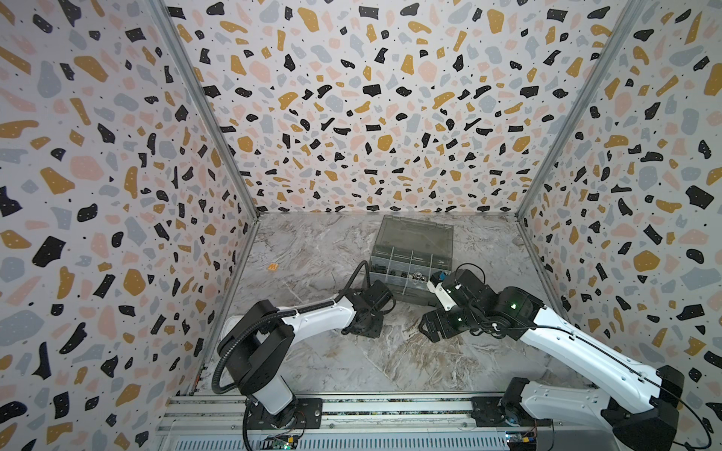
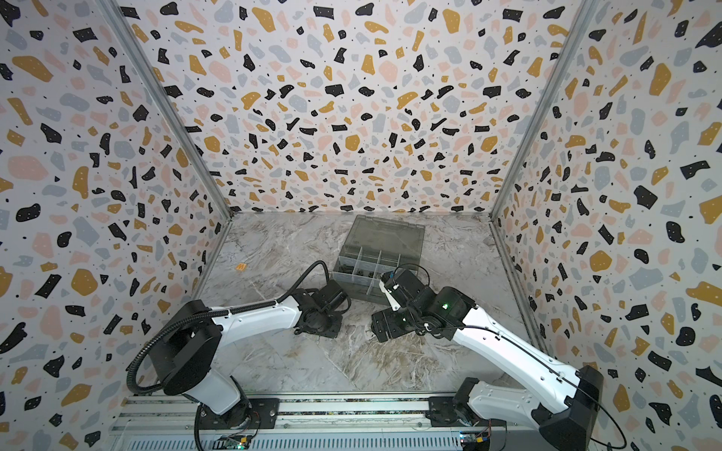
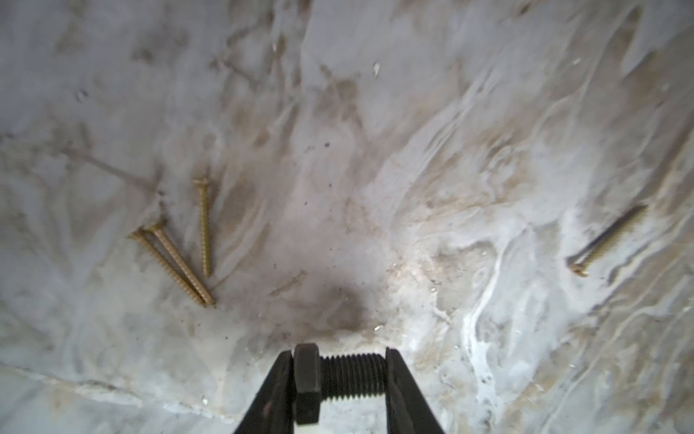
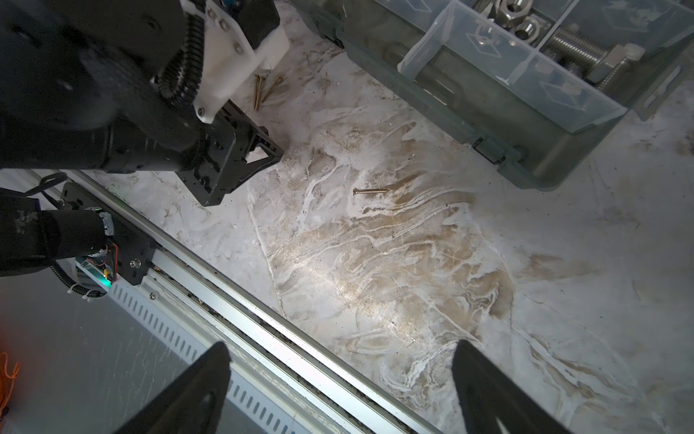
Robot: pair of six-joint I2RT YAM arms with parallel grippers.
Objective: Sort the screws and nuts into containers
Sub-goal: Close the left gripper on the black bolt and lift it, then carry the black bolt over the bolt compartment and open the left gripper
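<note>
In the left wrist view my left gripper (image 3: 340,357) is shut on a short black screw (image 3: 349,375) with a hex head, held crosswise between both fingers just above the marble table. Three long brass screws (image 3: 176,263) lie together on the table beyond it, and another brass screw (image 3: 608,240) lies apart. My right gripper (image 4: 340,360) hangs open and empty over the table. The containers are compartments of a smoky-grey box (image 1: 410,289); in the right wrist view the box (image 4: 450,105) holds silver nuts (image 4: 514,15) and silver screws (image 4: 578,41).
The box's open lid (image 1: 414,234) stands toward the back wall. An orange tag (image 1: 272,267) lies at the left of the table. A metal rail (image 1: 351,406) runs along the front edge. Patterned walls close in three sides.
</note>
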